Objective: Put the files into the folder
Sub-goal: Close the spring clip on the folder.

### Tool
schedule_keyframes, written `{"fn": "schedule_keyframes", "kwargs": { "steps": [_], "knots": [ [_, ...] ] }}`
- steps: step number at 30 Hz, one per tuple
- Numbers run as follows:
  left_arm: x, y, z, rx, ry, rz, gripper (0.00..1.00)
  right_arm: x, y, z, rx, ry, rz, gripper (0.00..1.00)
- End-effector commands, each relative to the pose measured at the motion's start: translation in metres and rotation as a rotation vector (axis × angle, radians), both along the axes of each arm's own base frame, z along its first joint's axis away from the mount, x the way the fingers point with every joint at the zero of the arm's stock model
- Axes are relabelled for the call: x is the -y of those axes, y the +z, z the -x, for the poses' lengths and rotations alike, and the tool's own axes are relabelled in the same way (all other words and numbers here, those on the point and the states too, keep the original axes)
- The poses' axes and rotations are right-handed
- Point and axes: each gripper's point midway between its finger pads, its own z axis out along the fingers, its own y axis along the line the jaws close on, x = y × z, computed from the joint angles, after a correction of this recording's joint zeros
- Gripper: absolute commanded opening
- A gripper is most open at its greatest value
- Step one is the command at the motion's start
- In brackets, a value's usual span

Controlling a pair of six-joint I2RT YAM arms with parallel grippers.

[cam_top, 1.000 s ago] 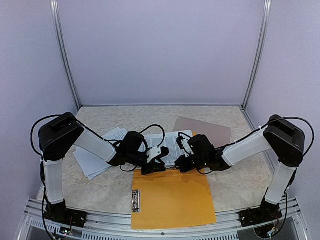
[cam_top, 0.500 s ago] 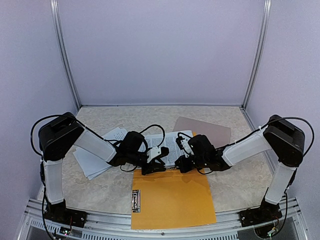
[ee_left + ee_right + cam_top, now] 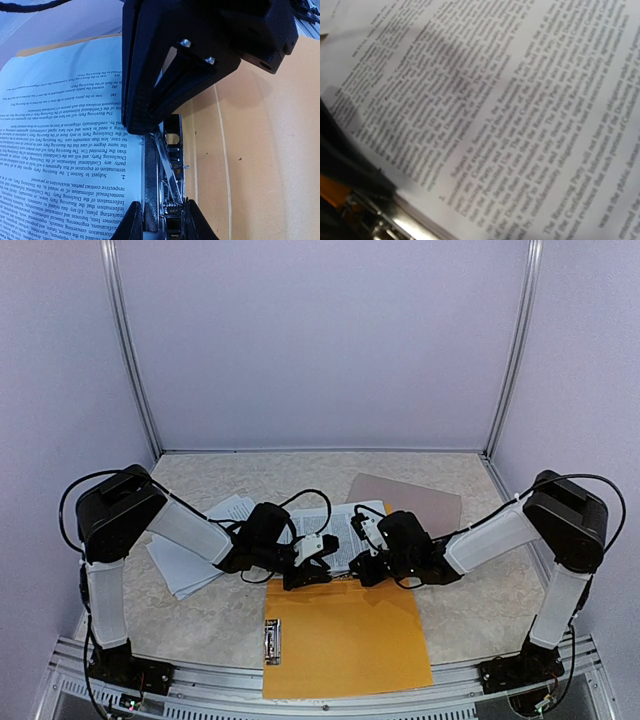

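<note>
Left gripper (image 3: 161,224) just beside files (image 3: 65,130)

A sandy beige desk (image 3: 250,475) with faint marbled veining sits within pale lavender-white walls (image 3: 320,340) edged by silver-grey rails (image 3: 128,360). At the desk's near edge lies a plain mustard-orange folder (image 3: 350,640). Its metal clamp (image 3: 167,185) is shiny silver with black parts. The files (image 3: 340,530) are white sheets covered in dense lines of small black print. More white sheets (image 3: 185,565) lie toward the left edge. A plain taupe cover (image 3: 415,502) lies toward the far right corner. The left arm (image 3: 185,530) and right arm (image 3: 490,535) are black with white middle segments. The left gripper (image 3: 312,572) and right gripper (image 3: 366,568) are black.
</note>
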Motion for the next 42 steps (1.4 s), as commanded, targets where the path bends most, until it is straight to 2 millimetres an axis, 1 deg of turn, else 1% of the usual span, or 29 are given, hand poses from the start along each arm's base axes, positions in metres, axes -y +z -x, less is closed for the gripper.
{"fn": "schedule_keyframes", "kwargs": {
  "steps": [1, 9, 16, 21, 24, 28, 33, 39, 42],
  "knots": [
    [-0.002, -0.019, 0.025, -0.055, -0.047, -0.066, 0.23, 0.094, -0.121, 0.088, -0.348, 0.084, 0.436, 0.00],
    [-0.003, -0.020, 0.027, -0.052, -0.056, -0.072, 0.22, 0.101, -0.124, 0.095, -0.367, 0.079, 0.450, 0.00],
    [-0.007, -0.023, 0.030, -0.058, -0.063, -0.090, 0.22, 0.112, -0.128, 0.100, -0.412, -0.007, 0.462, 0.00],
    [-0.006, -0.022, 0.030, -0.062, -0.061, -0.094, 0.22, 0.112, -0.120, 0.102, -0.370, -0.012, 0.435, 0.00],
    [-0.006, -0.023, 0.029, -0.064, -0.056, -0.097, 0.22, 0.111, -0.120, 0.101, -0.338, -0.004, 0.447, 0.00],
    [-0.008, -0.024, 0.027, -0.056, -0.044, -0.108, 0.22, 0.102, -0.112, 0.098, -0.315, 0.008, 0.433, 0.00],
    [-0.008, -0.025, 0.026, -0.054, -0.040, -0.114, 0.22, 0.087, -0.093, 0.090, -0.287, 0.013, 0.402, 0.00],
    [-0.007, -0.028, 0.026, -0.057, -0.041, -0.118, 0.22, 0.074, -0.074, 0.081, -0.257, 0.022, 0.383, 0.00],
    [-0.007, -0.028, 0.026, -0.058, -0.041, -0.119, 0.21, 0.070, -0.068, 0.077, -0.248, 0.028, 0.383, 0.00]
  ]
}}
